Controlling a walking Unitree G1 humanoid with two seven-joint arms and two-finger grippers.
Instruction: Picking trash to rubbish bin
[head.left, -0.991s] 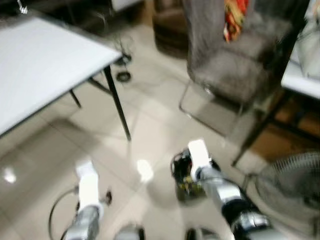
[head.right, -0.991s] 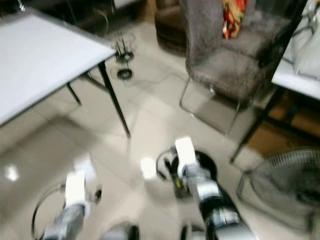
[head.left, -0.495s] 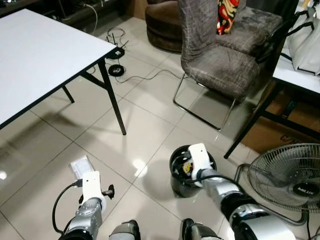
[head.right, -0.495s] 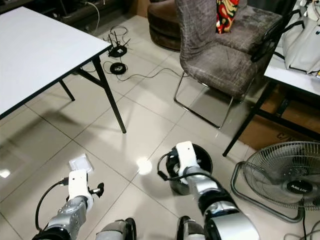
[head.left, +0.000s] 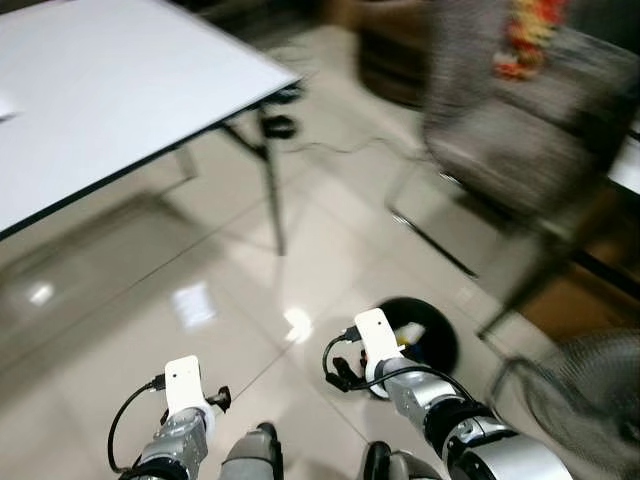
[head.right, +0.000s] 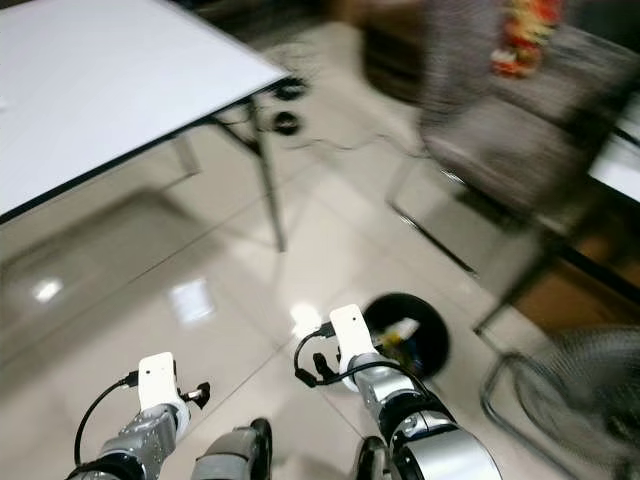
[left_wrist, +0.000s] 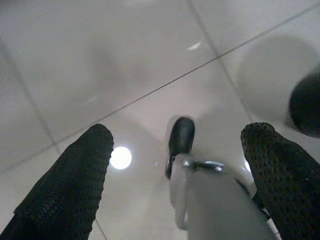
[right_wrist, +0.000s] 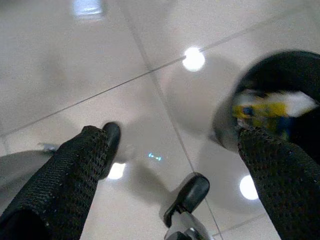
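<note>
The right gripper (right_wrist: 170, 170) is hanging with its fingers (right_wrist: 60, 175) spread wide and grasping nothing, just beside the black rubbish bin (head.left: 420, 335) on the tiled floor (head.left: 150, 300). The left gripper (left_wrist: 175, 170) is likewise splayed and carrying nothing above bare tile. Crumpled yellow and white trash (right_wrist: 270, 107) is lying inside the bin; it is looking light, soft and crushable, best pinched across a raised fold. A white worktop (head.left: 100, 100) is standing well apart.
</note>
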